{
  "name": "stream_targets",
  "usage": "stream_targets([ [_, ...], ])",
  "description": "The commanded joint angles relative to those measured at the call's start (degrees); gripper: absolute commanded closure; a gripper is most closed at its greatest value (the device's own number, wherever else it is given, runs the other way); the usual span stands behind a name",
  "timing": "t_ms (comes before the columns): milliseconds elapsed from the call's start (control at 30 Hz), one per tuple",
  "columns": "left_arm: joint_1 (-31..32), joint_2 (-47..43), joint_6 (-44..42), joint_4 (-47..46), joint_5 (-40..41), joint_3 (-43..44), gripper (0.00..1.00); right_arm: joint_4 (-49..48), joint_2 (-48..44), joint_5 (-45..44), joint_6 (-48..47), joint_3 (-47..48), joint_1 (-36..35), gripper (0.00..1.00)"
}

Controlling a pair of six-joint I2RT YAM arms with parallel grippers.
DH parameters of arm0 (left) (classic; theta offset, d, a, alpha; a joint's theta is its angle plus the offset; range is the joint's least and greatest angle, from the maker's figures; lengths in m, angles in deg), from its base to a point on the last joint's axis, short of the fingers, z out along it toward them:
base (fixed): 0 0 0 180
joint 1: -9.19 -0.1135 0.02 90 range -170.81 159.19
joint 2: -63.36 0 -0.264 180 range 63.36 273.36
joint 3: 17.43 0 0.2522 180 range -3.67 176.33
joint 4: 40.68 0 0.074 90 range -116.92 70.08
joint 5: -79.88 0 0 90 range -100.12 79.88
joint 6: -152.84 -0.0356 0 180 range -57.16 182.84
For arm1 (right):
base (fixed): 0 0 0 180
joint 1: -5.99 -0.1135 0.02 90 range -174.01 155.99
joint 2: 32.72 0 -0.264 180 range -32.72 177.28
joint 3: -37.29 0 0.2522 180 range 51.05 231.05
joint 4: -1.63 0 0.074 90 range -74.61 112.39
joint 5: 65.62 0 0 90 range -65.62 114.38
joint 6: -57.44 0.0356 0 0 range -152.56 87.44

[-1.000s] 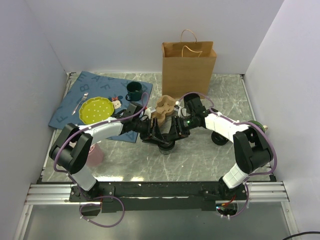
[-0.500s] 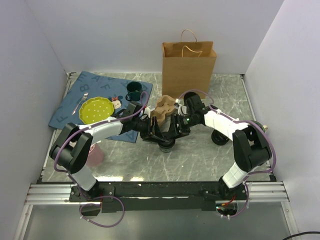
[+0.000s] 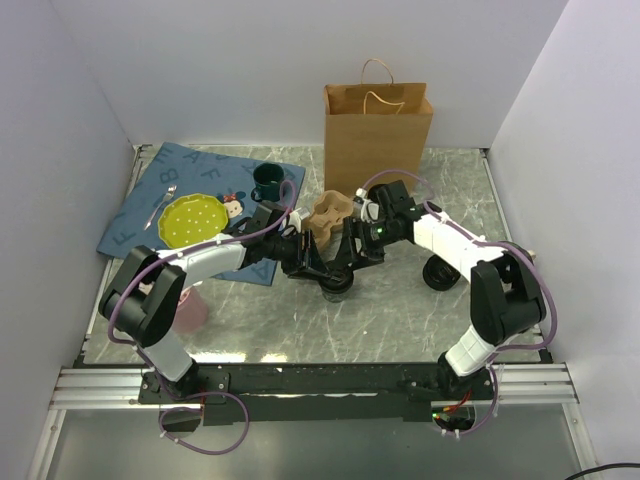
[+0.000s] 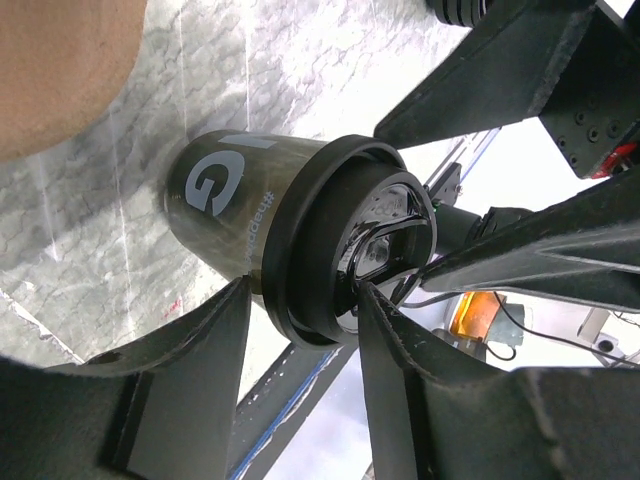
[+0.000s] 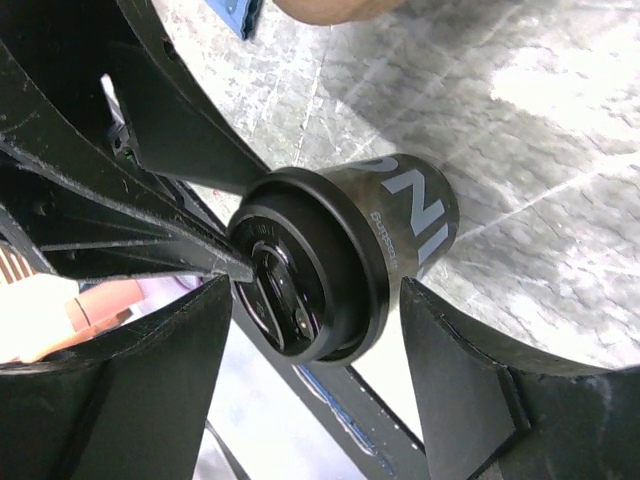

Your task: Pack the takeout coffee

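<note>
The takeout coffee [image 3: 336,289], a see-through plastic cup with a black lid, stands on the marble table between my two grippers. In the left wrist view the takeout coffee [image 4: 300,220] sits at my left gripper [image 4: 302,290]. One finger presses the lid's top and the other the cup wall under the lid rim. From above, the left gripper [image 3: 318,272] reaches it from the left. My right gripper [image 5: 315,285] is open wide around the lid of the takeout coffee [image 5: 350,255], with gaps on both sides. From above, the right gripper [image 3: 352,260] comes from the right.
A brown paper bag [image 3: 377,140] stands open at the back. A brown pulp cup carrier [image 3: 330,213] lies just behind the cup. A dark green mug [image 3: 267,182] and a yellow plate [image 3: 191,220] sit on a blue mat [image 3: 140,215]. A pink cup [image 3: 190,308] is front left, a black object [image 3: 440,273] right.
The right arm has shifted a little toward the back, its gripper still at the cup. The left arm and the cup have stayed in place.
</note>
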Motion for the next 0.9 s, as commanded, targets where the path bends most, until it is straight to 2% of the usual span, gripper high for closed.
stream_targets([
  [0, -0.1, 3.5, -2.2, 3.0, 8.4, -1.9, 0.5, 0.6, -3.5, 0.4, 0.1, -1.6, 0.6, 0.27],
  [300, -0.1, 4.4, -2.2, 3.5, 8.9, -2.0, 0.51, -3.4, -3.1, 3.2, 1.5, -6.9, 0.6, 0.33],
  [567, -0.1, 5.6, -2.3, 4.5, 9.9, -2.1, 0.52, -7.3, -1.3, 3.9, 0.8, -11.0, 0.9, 0.52],
  [867, -0.1, 5.7, -2.3, 4.8, 10.5, -2.4, 0.52, -11.3, 1.0, 3.7, -2.1, -16.1, 2.4, 0.59],
])
